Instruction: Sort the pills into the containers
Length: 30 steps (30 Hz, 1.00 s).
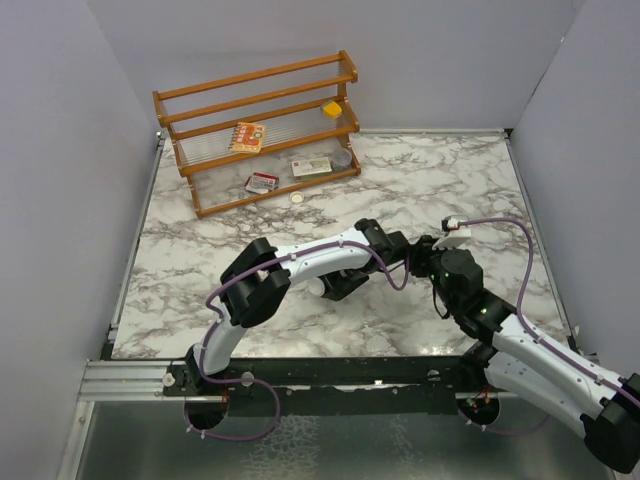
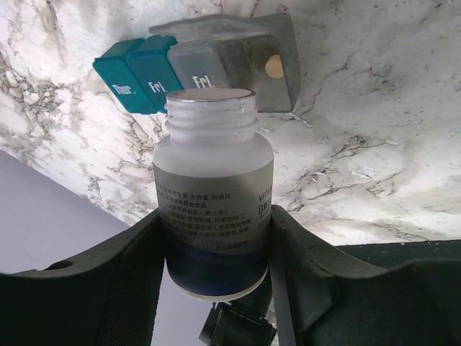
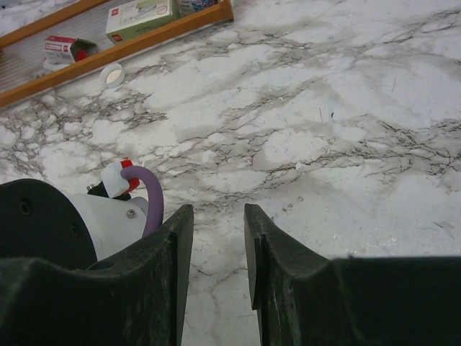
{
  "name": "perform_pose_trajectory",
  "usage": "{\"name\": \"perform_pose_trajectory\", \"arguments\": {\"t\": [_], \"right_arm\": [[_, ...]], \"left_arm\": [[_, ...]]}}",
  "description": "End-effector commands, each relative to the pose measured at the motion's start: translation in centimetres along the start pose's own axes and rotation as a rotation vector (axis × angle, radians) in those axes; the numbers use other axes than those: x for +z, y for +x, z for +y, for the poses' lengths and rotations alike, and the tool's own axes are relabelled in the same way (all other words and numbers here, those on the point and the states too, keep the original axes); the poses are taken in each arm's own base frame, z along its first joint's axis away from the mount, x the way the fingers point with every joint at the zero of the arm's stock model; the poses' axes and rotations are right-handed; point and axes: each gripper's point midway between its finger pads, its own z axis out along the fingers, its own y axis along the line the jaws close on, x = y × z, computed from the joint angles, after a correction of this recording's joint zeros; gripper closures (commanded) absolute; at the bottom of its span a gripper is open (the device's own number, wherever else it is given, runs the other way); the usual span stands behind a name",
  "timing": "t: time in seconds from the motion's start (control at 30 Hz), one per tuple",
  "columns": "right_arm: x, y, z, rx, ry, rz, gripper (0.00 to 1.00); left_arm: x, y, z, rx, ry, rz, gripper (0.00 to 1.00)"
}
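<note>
My left gripper (image 2: 218, 216) is shut on the body of an uncapped greyish pill bottle (image 2: 214, 187). The bottle's open mouth points at the containers (image 2: 209, 68), a strip of joined compartments lying on the marble. Two teal lids marked Thur and Fri are closed. A clear grey compartment at the strip's right end stands open with one tan pill (image 2: 274, 66) inside. In the top view the left gripper (image 1: 343, 283) sits mid-table and the strip is hidden under the arms. My right gripper (image 3: 218, 216) is open and empty above bare marble, close beside the left wrist (image 1: 418, 258).
A wooden rack (image 1: 262, 130) stands at the back left with small boxes on its shelves. A white bottle cap (image 1: 297, 200) lies on the marble in front of it and also shows in the right wrist view (image 3: 112, 73). Grey walls enclose the table.
</note>
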Motion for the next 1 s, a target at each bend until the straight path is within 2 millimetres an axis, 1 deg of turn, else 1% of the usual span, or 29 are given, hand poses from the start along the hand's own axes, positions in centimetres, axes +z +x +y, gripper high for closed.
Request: {"name": "perform_pose_trajectory", "arguments": {"t": [0.0, 0.3, 0.57, 0.97], "right_arm": [[0.0, -1.6, 1.6, 0.035, -0.065, -0.049, 0.65], [0.1, -1.5, 1.6, 0.035, -0.067, -0.044, 0.65], [0.1, -1.4, 1.6, 0.033, -0.066, -0.042, 0.65], [-0.2, -1.6, 1.6, 0.029, -0.067, -0.045, 0.65]], "left_arm": [[-0.7, -0.3, -1.9, 0.038, 0.062, -0.025, 1.0], [-0.3, 0.8, -2.7, 0.054, 0.078, 0.007, 1.0], [-0.4, 0.9, -2.3, 0.048, 0.059, 0.006, 1.0], [-1.9, -0.3, -1.1, -0.016, 0.029, -0.095, 1.0]]}}
